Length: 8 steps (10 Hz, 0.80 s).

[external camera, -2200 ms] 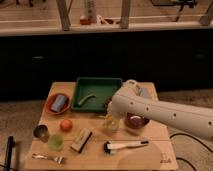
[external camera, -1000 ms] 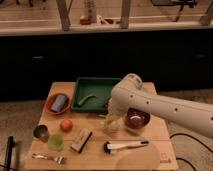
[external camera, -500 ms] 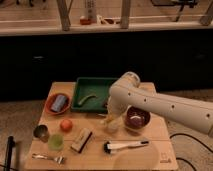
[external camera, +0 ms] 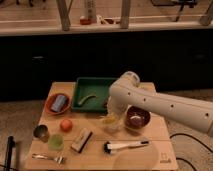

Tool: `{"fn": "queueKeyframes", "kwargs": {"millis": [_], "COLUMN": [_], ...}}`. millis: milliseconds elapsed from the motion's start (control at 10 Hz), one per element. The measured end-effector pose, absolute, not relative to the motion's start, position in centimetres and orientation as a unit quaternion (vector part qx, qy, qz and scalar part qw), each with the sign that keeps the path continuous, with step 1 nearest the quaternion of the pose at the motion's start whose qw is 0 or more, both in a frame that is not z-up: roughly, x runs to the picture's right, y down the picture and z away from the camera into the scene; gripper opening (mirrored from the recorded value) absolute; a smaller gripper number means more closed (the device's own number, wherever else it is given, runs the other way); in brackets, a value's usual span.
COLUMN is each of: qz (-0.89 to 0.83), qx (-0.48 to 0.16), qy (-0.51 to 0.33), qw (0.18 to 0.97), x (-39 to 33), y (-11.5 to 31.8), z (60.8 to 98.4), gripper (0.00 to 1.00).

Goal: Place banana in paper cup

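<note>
The white paper cup stands on the wooden table, just left of the dark red bowl. My gripper hangs at the end of the white arm, right above the cup's mouth and mostly hidden by the arm's wrist. A yellow-tan shape that looks like the banana shows at the cup's rim, under the gripper. I cannot tell whether it rests in the cup.
A green tray with a thin green pod lies behind the cup. At the left are an orange bowl holding a grey can, an orange fruit, a metal cup and a green cup. A block, a brush and a fork lie in front.
The arm has risen a little and the gripper has opened, staying right over the paper cup. Other things have not moved.
</note>
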State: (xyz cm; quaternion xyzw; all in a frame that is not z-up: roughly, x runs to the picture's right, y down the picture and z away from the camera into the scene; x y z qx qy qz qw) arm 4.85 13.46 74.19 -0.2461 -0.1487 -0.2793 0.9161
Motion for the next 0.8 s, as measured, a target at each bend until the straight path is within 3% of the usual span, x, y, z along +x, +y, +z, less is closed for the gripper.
{"fn": "queueKeyframes", "kwargs": {"millis": [800], "qz": [-0.283], "qx": [-0.248], "qy": [-0.152], "qw": [0.914], "x": [5.48], "y": [13.06], "z": [74.17], "gripper": [0.80]}}
